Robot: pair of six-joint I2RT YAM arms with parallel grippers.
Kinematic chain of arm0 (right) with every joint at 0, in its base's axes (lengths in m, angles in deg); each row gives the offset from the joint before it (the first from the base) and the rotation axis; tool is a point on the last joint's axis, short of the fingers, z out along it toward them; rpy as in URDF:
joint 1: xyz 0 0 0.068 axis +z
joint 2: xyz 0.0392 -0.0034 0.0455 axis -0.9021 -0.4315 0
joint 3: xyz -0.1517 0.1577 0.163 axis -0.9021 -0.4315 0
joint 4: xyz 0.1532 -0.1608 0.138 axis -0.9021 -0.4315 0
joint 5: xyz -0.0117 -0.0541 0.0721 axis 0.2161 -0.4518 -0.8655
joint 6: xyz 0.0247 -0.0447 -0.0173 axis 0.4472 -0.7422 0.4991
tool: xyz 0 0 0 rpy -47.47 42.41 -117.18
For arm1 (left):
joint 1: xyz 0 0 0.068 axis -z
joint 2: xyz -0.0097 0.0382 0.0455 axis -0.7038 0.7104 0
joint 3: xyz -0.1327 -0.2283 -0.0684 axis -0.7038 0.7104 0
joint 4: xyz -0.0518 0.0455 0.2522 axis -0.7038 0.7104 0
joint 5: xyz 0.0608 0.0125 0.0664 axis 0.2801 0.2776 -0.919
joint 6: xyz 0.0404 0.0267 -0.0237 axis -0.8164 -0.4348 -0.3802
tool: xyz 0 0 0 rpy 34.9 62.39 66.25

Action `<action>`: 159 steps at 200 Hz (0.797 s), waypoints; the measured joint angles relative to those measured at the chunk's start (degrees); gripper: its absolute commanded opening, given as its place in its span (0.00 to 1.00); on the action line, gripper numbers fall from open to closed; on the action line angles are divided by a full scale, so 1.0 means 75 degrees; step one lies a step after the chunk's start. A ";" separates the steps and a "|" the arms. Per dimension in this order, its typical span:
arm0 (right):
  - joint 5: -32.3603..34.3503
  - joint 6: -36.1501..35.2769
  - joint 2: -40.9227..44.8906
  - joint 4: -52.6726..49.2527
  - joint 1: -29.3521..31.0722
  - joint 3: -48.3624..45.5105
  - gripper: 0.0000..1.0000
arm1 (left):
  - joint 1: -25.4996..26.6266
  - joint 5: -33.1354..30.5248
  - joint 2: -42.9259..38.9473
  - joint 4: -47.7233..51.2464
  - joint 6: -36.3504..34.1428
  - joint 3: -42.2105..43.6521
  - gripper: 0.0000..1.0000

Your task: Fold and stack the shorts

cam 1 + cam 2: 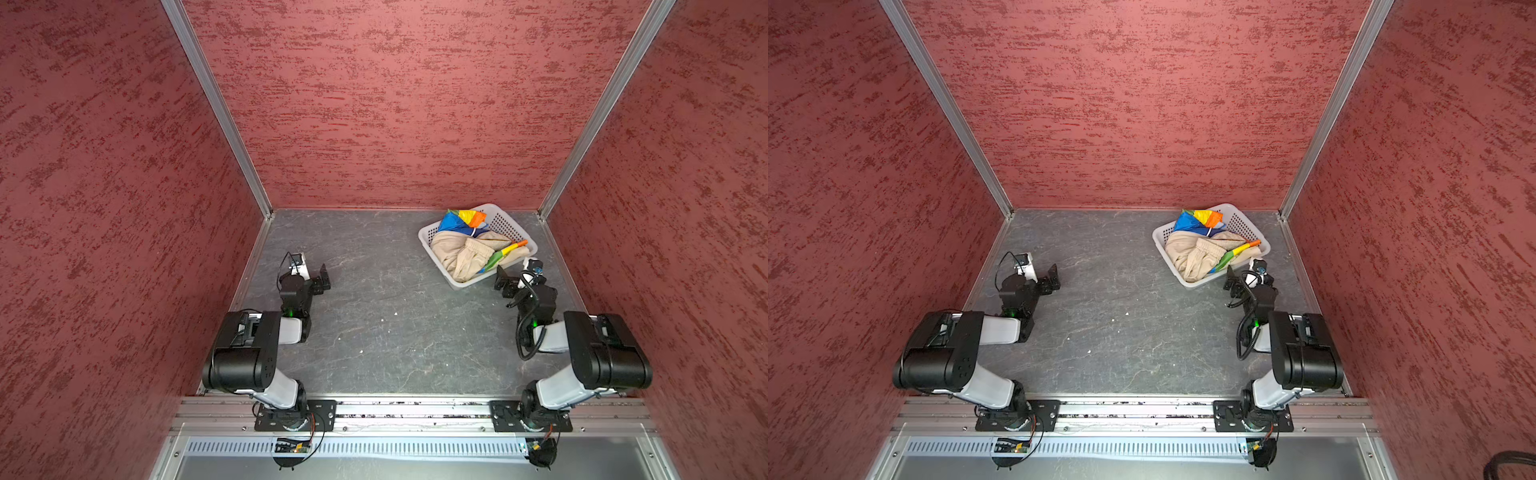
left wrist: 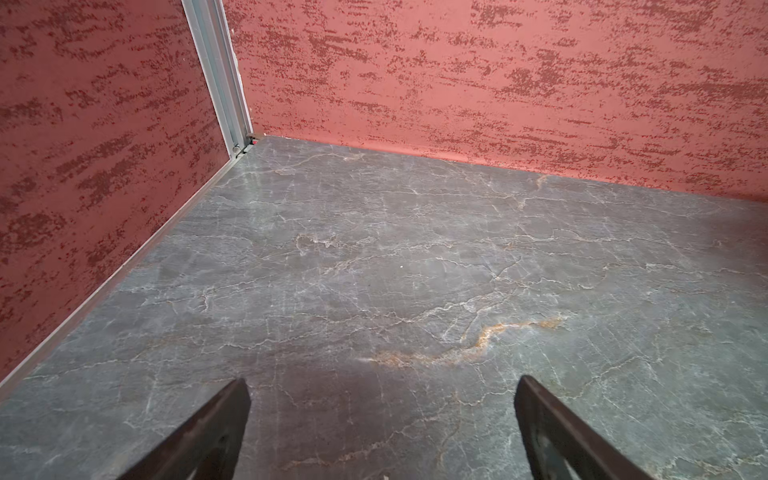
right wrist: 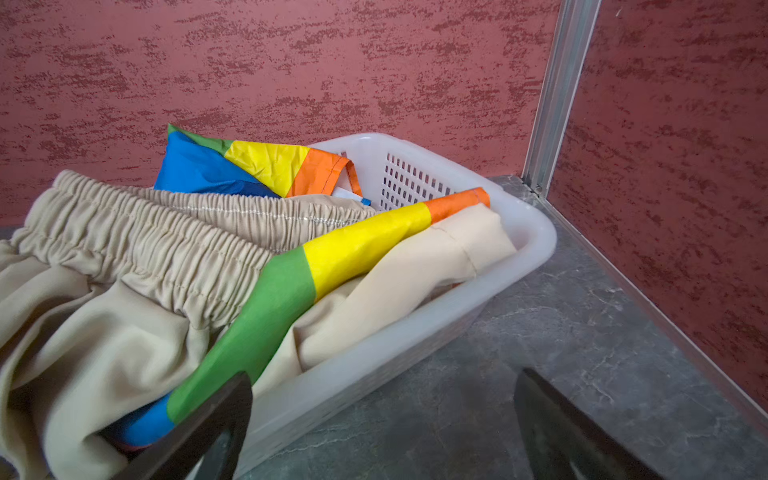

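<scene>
**Item 1. Beige shorts** (image 1: 459,255): plain khaki cloth with a gathered elastic waist; crumpled and unfolded. They lie in the white perforated basket (image 1: 505,222) and fill most of it. In the right wrist view the waistband (image 3: 137,245) lies uppermost and one leg hem reaches the rim

**Item 2. Rainbow-striped shorts** (image 1: 462,219): shiny fabric in blue, green, yellow and orange; unfolded, in the same basket. One part is bunched against the far side and rises above the rim. Another part runs as a striped band (image 3: 332,257) across the top of the beige cloth

**Item 3. Basket:** plastic; stands on the far right part of the table (image 1: 374,332), near the back right corner, set at an angle to the walls (image 1: 395,104)

**Item 4. Left gripper** (image 1: 322,277): on the left of the table, well apart from the basket. The jaws are spread wide, with both dark fingers (image 2: 208,432) over bare tabletop, grasping nothing

**Item 5. Right gripper** (image 1: 502,277): just beside the basket's near right wall, with the jaws spread wide. In the wrist view one finger shows in front of the basket and the cloth there, the other over the table. Whether it touches either cannot be told; no cloth is clamped

**Item 6. Table:** dark grey, marble-patterned, with a few small white specks (image 1: 395,313) near the middle

**Item 7. Enclosure:** red textured walls on three sides, aluminium posts (image 1: 216,104) at the back corners, and an aluminium rail (image 1: 415,409) along the front edge carrying both arm bases
</scene>
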 measured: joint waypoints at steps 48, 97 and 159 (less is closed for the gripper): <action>-0.0006 0.0000 0.0000 0.0000 0.0000 0.0000 0.99 | -0.0076 0.0236 0.0000 0.0000 0.0000 0.0000 1.00; -0.0006 0.0000 0.0000 -0.0009 0.0000 0.0000 0.99 | -0.0090 0.0379 0.0000 0.0003 0.0000 0.0000 0.99; 0.0184 0.0041 0.0061 -0.0114 0.0006 0.0006 0.99 | -0.0047 0.0367 -0.0015 0.0029 -0.0015 -0.0003 0.99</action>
